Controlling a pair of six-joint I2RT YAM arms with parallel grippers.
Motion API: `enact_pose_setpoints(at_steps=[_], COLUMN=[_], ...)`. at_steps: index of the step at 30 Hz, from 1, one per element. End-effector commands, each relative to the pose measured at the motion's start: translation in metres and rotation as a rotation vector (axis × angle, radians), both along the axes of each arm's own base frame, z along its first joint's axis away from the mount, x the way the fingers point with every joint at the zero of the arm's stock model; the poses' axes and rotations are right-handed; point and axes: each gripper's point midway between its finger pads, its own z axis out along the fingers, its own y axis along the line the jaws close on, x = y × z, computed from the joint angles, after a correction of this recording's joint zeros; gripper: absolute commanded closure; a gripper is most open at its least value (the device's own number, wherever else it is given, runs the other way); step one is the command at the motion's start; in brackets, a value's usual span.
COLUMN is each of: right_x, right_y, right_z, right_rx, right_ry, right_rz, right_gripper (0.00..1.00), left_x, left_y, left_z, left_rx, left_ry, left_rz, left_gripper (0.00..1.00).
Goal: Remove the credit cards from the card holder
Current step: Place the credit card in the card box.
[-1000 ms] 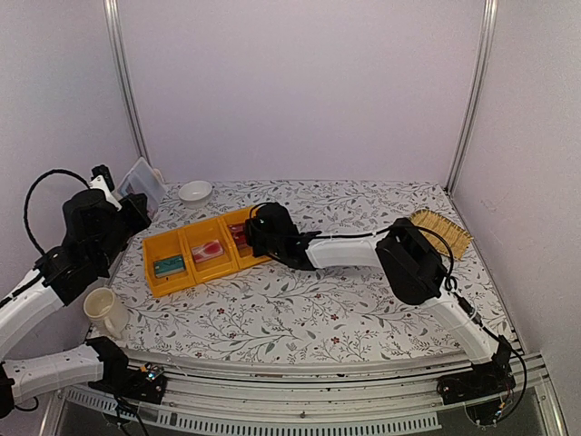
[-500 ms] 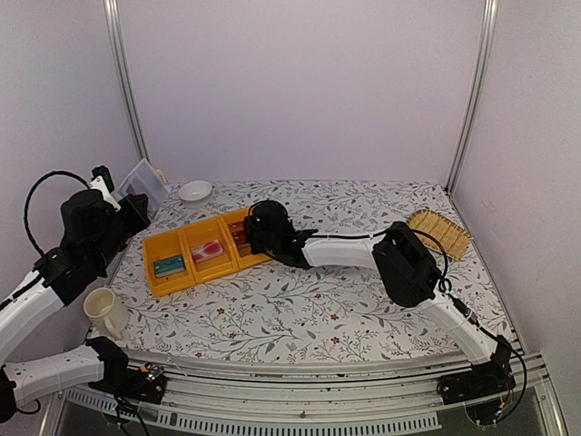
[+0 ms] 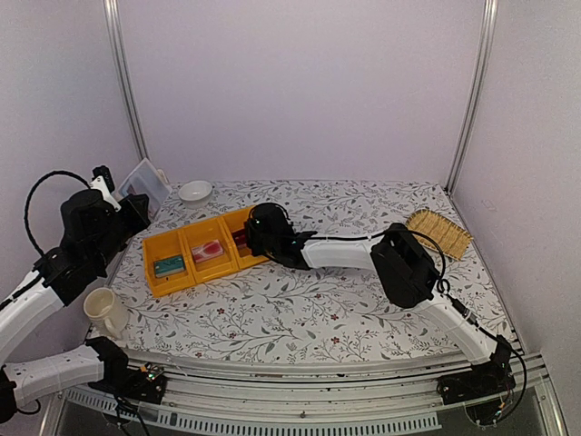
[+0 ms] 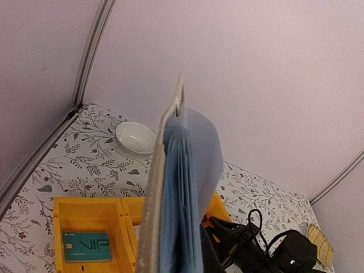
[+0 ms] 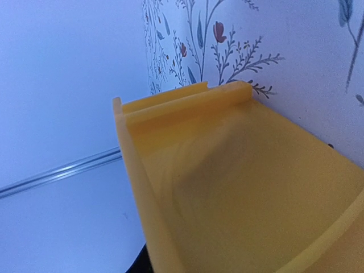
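Cream-coloured mug (image 3: 104, 311) stands at the near left corner of the floral-printed surface (image 3: 300, 309), beside the left arm. Beyond it lies a yellow plastic three-compartment bin (image 3: 147, 259). A teal green credit card (image 3: 169, 266) lies flat in its left compartment and a pink-red card (image 3: 211, 248) in the middle one. A sliver of red card (image 3: 239, 239) shows in the right one, under the right end effector (image 3: 250, 236). That arm's wrist view shows yellow bin wall close up, with floral surface and enclosure wall beyond, and its fingers are partly open and opening.

Farther back and higher, the left end effector (image 3: 130, 202) is clamped on one end of the soft, booklet-like card holder (image 3: 142, 180) of pale blue-grey plastic leaves. It holds it upright in the air near the left wall. Whether any card sits in its sleeves cannot be made out.

The cards look light, stiff and slick. One in a sleeve is probably best pinched by a short edge at the sleeve mouth and drawn out along the sleeve. The holder is floppy and its leaves will likely fan and bend, so it wants a firm hold near the spine.

The bin walls crowd the right arm, so lifting straight up before swinging seems wise. Open room lies over the middle of the surface, toward the woven straw basket (image 3: 440, 232) at the far right. A small white dish (image 3: 194, 191) sits at the back, near the holder.
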Motion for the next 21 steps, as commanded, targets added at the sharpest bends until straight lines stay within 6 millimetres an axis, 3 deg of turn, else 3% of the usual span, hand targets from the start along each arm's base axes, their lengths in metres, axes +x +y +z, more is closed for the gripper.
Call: enact_pose_setpoints(at_steps=[1,11,21], right_x=[0.003,-0.003,-0.008], right_y=[-0.001,0.003,0.002], right_z=[-0.006,0.023,0.039], right_rx=[-0.016,0.026,0.038], right_ry=[-0.002,0.001,0.018], right_rz=[-0.005,0.033,0.070], right_gripper=[0.73,0.65,0.32], left_x=[0.000,0.001,0.001], left_y=[0.002,0.002,0.000], left_z=[0.006,0.008,0.013], left_rx=[-0.014,-0.010,0.008], left_ry=[-0.030,-0.034,-0.045], left_rz=[-0.004,-0.007,-0.020], left_gripper=[1.00,1.00,1.00])
